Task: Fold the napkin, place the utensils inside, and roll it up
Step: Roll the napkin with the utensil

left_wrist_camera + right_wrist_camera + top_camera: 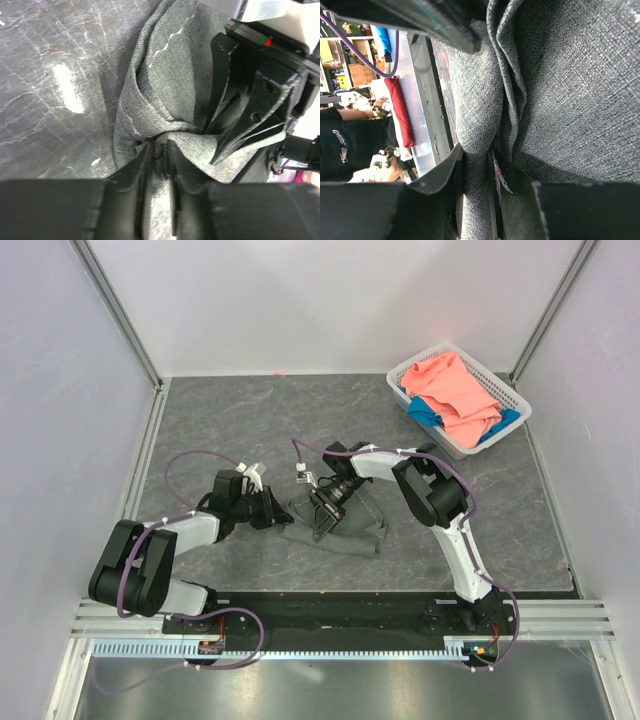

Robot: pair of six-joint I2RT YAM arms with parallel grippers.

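A: Napkin (345,532)?
B: Bunched mid-bench (230,420), between both arms.
A: Left claw (157,150)?
B: Nearly closed, pinching a fold at the napkin's left edge.
A: Right claw (479,167)?
B: Same, narrow gap, cloth clamped, just beside the left one.
A: Else?
B: Basket (492,438) far right, pink cloth (455,390) and blue cloth (425,412) inside.

No legible text, label or number anywhere
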